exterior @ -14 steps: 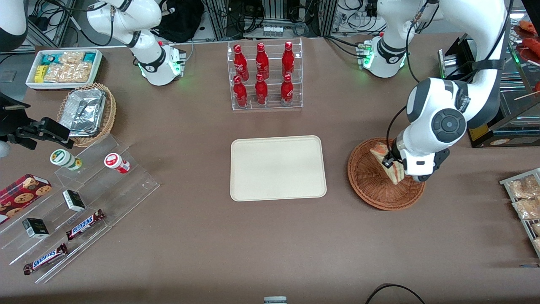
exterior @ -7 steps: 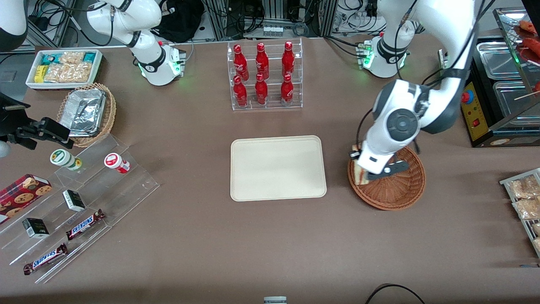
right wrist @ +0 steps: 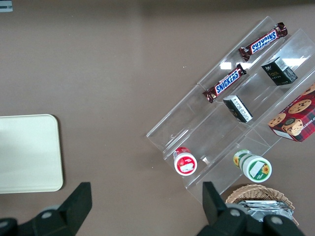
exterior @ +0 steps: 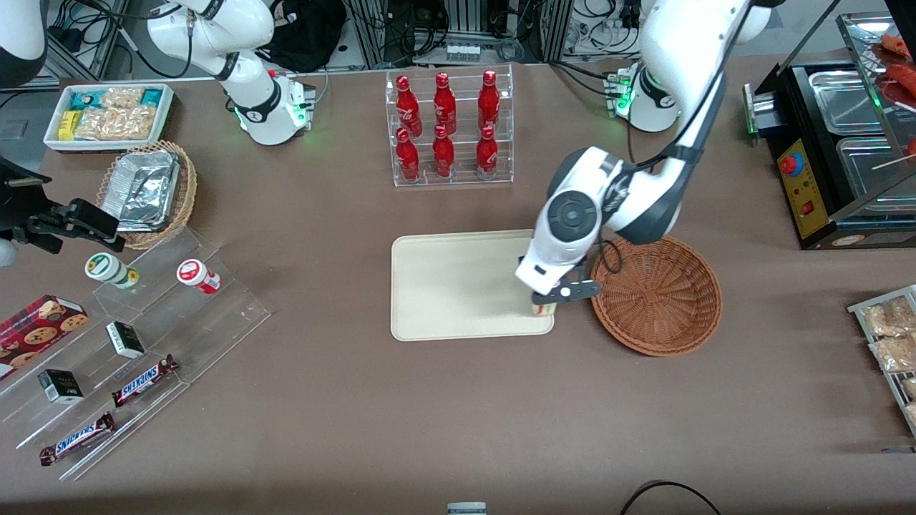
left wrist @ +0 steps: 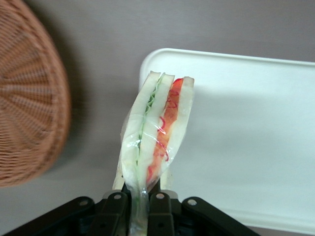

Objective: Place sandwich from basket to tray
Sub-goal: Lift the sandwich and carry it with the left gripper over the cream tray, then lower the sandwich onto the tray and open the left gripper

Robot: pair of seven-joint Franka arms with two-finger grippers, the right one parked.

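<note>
"SNICKERS" reads on two chocolate bars lying on the clear stepped stand at the bench's corner toward the parked arm, nearest the front camera: one bar [exterior: 145,380] and another bar [exterior: 76,438] nearer the bench edge. No other lettering can be read.

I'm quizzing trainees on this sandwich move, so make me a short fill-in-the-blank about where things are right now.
1. The gripper is shut on the ____.
2. The reddish-brown wicker basket now holds ____.
3. The sandwich hangs over the corner of the cream ____.
4. The acrylic rack holds six red ____.

Missing words: sandwich; nothing; tray; bottles
</note>
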